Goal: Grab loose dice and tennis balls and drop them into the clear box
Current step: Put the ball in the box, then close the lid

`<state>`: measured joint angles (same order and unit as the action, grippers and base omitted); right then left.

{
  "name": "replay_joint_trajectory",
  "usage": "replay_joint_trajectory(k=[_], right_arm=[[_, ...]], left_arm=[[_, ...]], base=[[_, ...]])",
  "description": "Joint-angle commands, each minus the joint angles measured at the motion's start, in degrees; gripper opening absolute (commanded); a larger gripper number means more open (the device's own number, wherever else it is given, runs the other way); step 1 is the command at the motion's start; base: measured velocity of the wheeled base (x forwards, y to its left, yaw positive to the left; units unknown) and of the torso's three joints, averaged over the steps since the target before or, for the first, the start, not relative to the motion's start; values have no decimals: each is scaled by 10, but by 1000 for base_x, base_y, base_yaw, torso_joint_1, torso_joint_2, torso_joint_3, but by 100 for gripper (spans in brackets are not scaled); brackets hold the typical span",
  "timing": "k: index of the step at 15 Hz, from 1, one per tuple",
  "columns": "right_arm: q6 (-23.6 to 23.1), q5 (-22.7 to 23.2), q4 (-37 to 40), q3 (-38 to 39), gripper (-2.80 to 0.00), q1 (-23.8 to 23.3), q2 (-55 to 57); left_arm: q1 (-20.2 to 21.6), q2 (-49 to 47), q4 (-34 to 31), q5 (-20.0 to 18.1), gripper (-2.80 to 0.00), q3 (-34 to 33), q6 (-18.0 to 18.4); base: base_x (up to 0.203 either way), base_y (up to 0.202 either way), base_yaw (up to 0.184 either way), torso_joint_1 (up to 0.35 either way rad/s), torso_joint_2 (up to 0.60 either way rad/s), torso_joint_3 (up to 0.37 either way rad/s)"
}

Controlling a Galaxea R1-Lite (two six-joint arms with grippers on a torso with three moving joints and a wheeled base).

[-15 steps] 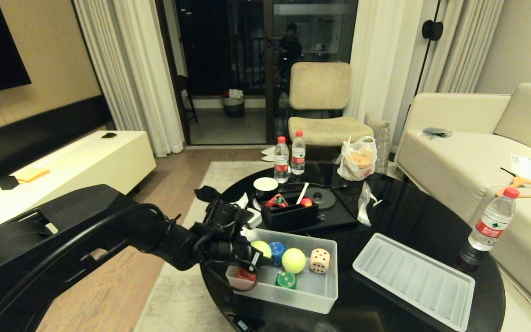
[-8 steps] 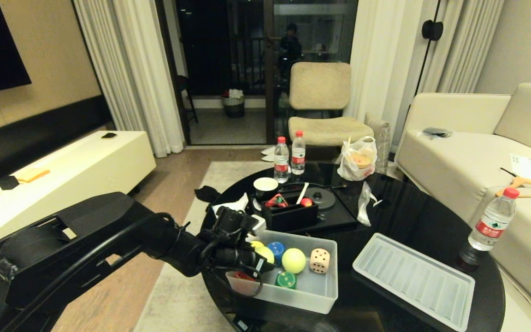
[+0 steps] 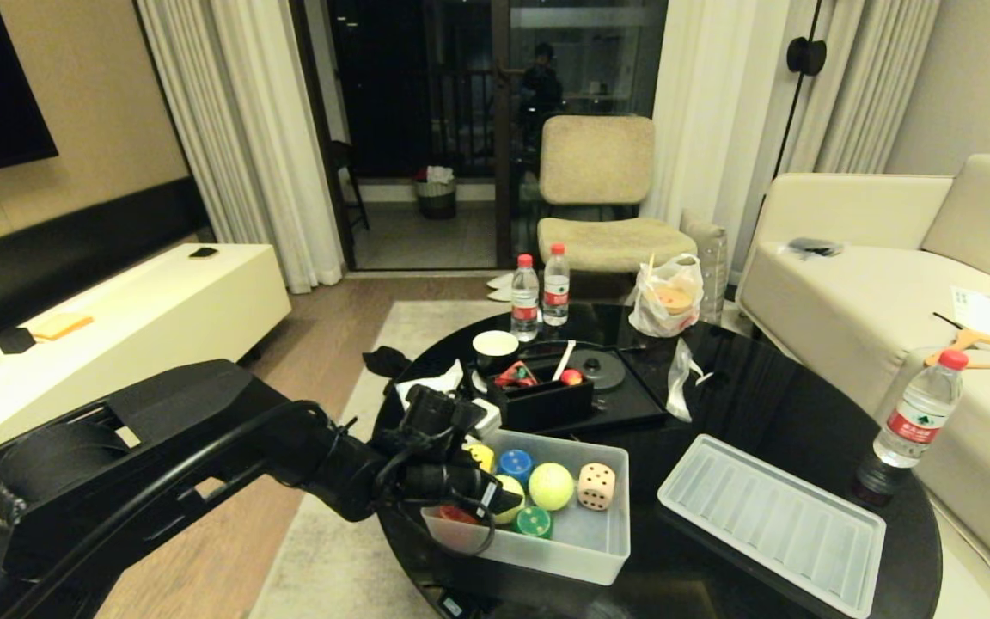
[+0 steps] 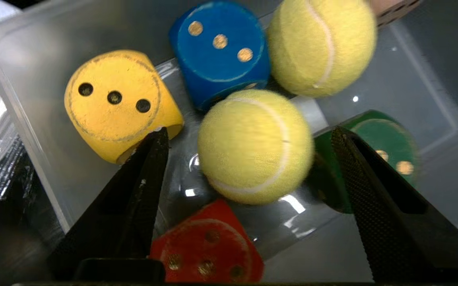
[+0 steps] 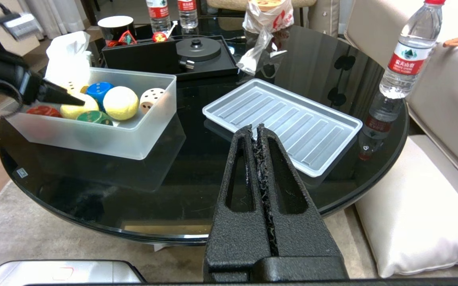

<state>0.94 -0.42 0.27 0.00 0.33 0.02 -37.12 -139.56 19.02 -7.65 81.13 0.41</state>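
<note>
Left gripper (image 4: pixel 249 135) hung over the near-left end of the clear box (image 3: pixel 607 550), jaws released and spread wide, nothing gripped. One tennis ball (image 4: pixel 255 147) sat loose between the jaws, on the box floor, touching neither jaw in the left wrist view. Second tennis ball (image 4: pixel 320 45) lay just beyond the jaws, touching the blue die (image 4: pixel 219 51). Yellow die (image 4: pixel 117 103) sat beside one jaw tip, three pips up, near the box wall. Green die (image 4: pixel 388 143) was partly hidden behind the other jaw. Red die (image 4: pixel 209 246) lay under the jaws, close to the wrist. Beige die (image 3: pixel 595 486) sat further out past the balls, well clear of the jaws. All five dice and both balls were inside the box.

Lid (image 3: pixel 770 524) lay flat on the black worktop (image 3: pixel 761 404), right of the box, apart from it. Black tray (image 3: pixel 538 400) stood behind the box. Water bottle (image 3: pixel 916 421) stood at the worktop's right edge.

Right gripper (image 5: pixel 257 133) was parked low in front of the worktop, jaws clenched together, empty, well away from the box.
</note>
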Motion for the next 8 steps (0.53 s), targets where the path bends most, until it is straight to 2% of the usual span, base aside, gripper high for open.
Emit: replay_joint_trajectory(k=[1, 6, 7, 8], right_arm=[[0, 0, 0, 1, -280, 0, 0], [0, 0, 0, 1, -280, 0, 0], [0, 0, 0, 1, -280, 0, 0], [0, 0, 0, 1, -280, 0, 0]], left_arm=[[-4, 44, 1, 0, 0, -15, -2], [10, 194, -15, 2, 0, -41, -21], [22, 235, -27, 3, -280, -46, -23], [38, 276, -41, 3, -280, -50, -25]], base=[[0, 0, 0, 0, 0, 0], [0, 0, 0, 0, 0, 0], [0, 0, 0, 0, 0, 0], [0, 0, 0, 0, 0, 0]])
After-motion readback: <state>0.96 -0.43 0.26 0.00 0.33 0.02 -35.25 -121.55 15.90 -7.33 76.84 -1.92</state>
